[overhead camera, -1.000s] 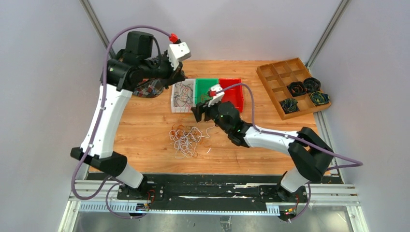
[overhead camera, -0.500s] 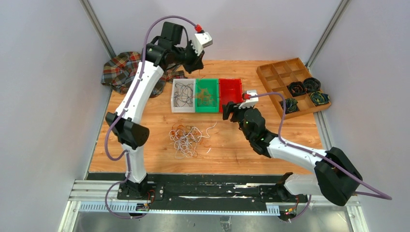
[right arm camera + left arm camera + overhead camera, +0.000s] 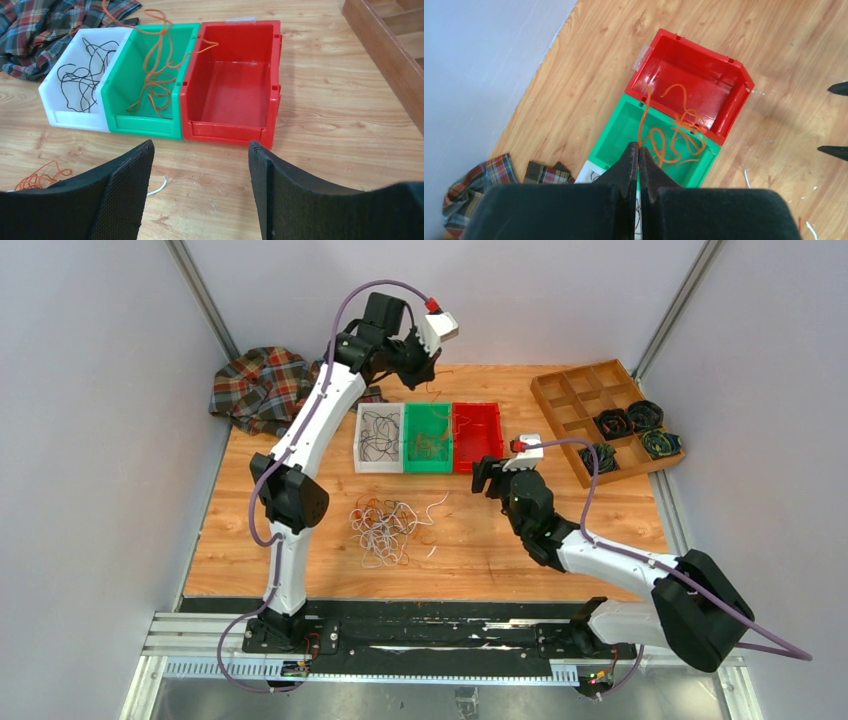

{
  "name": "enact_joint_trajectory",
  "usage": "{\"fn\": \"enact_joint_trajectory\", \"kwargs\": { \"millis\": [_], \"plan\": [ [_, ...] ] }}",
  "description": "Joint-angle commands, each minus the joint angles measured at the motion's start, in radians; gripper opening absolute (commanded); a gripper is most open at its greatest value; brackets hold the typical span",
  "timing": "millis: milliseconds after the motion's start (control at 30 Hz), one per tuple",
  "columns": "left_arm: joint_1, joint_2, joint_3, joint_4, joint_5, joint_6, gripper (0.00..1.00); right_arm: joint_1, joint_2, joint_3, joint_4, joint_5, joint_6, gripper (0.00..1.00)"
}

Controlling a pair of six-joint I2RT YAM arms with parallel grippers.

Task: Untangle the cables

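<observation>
Left wrist: orange cable (image 3: 642,120) inside left claw (image 3: 639,148)

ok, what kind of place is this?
Probably a robotics lab test cell: plain grey wall panels, wooden tabletop with aluminium mounting rail, row of white, green and red plastic bins.

The table (image 3: 500,550) carries a white bin (image 3: 75,120), green bin (image 3: 142,124) and red bin (image 3: 235,95) ahead of the right tool (image 3: 200,145); cables (image 3: 385,528) to its left; wooden tray (image 3: 560,410) to its right; plaid cloth (image 3: 258,385) far left.
</observation>
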Motion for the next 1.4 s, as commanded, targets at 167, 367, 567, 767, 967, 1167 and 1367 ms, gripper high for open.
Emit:
{"fn": "enact_joint_trajectory", "kwargs": {
  "millis": [167,367,567,767,967,1167,1367],
  "plan": [
    [-0.006,0.024,-0.04,0.107,-0.062,-0.004,0.0,-0.036,-0.022,-0.064,0.011,0.041,0.064,0.67],
    [-0.006,-0.117,-0.16,0.237,-0.05,-0.029,0.0,-0.038,-0.013,-0.083,0.014,0.037,0.068,0.66],
    [-0.005,-0.123,-0.178,0.222,-0.072,-0.036,0.0,-0.038,-0.009,-0.081,0.01,0.028,0.072,0.65],
    [-0.006,-0.18,-0.233,0.243,-0.078,-0.042,0.0,-0.038,0.003,-0.081,0.009,0.023,0.074,0.65],
    [-0.005,-0.181,-0.28,0.265,-0.084,-0.055,0.0,-0.038,-0.001,-0.084,0.007,0.019,0.082,0.64],
    [-0.006,-0.118,-0.274,0.272,-0.107,-0.066,0.0,-0.039,-0.022,-0.089,-0.004,0.033,0.078,0.64],
    [-0.006,-0.084,-0.305,0.323,-0.173,-0.065,0.0,-0.047,-0.024,-0.094,-0.004,0.035,0.077,0.63]
  ]
}}
